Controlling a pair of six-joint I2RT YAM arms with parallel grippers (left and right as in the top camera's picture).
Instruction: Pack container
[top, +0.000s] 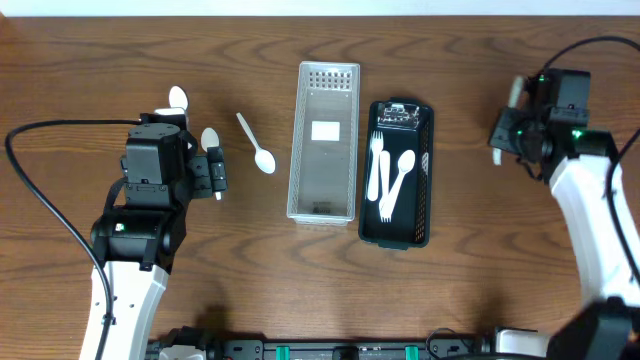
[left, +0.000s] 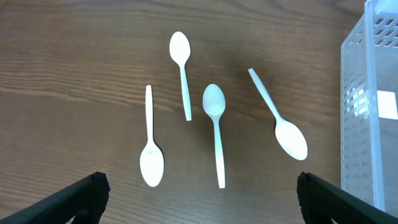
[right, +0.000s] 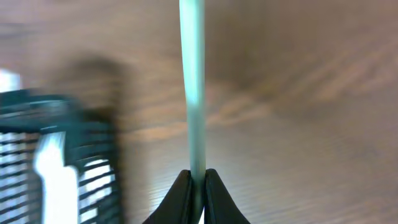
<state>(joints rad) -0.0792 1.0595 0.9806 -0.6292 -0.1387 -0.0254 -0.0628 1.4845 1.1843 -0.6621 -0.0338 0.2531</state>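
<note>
R claw (right: 198, 179): utensil (right: 193, 81); black bin (top: 426, 195): cutlery (top: 379, 168)

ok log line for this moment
left gripper open by four white spoons | right gripper shut on white utensil | black basket holds cutlery
</note>
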